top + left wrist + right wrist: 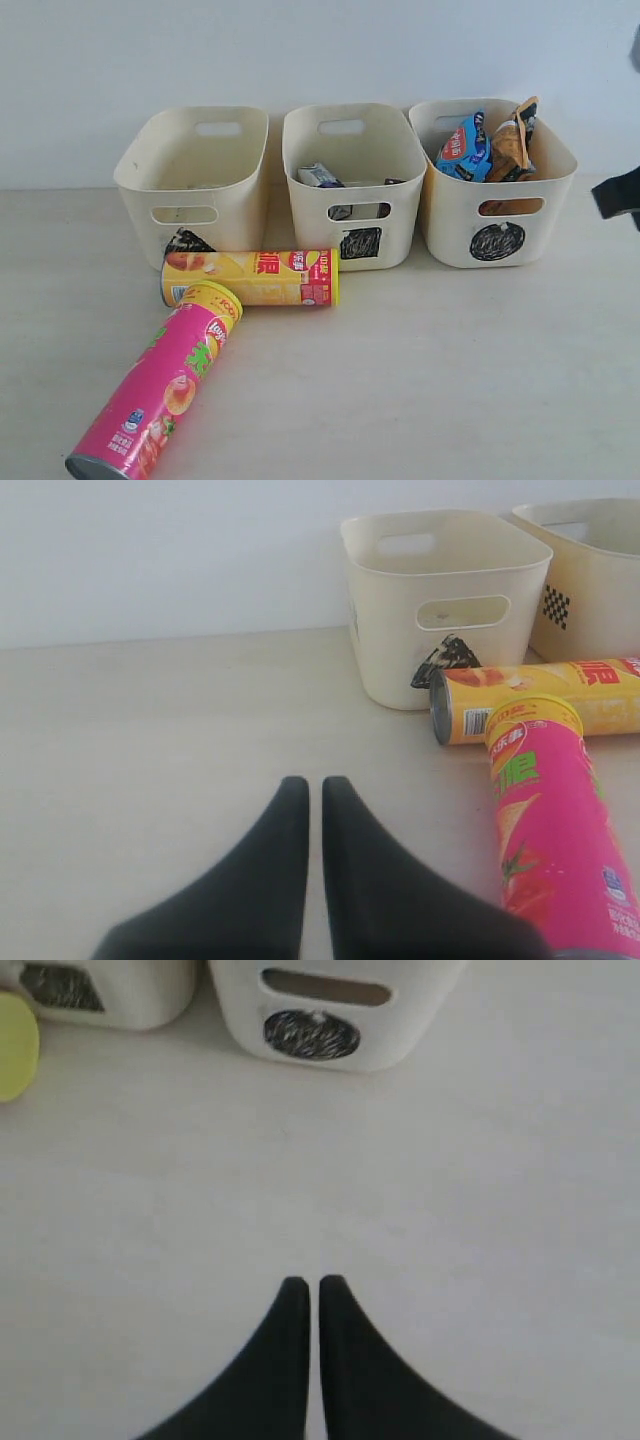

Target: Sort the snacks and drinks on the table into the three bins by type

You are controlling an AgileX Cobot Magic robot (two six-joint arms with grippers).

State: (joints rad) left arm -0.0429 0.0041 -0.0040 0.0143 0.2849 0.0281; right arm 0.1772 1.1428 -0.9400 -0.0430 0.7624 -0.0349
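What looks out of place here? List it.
Two tubes lie on their sides on the table, unsorted: the yellow Lay's tube across the front of the left-hand bin, and the pink chip tube slanting, its top end against the yellow one. Nothing spilled or damaged shows.

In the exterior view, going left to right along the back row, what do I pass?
First the triangle-marked bin, then the square-marked bin holding a blue-and-white carton, then the circle-marked bin holding the blue chip bag and, further right, the orange bag.
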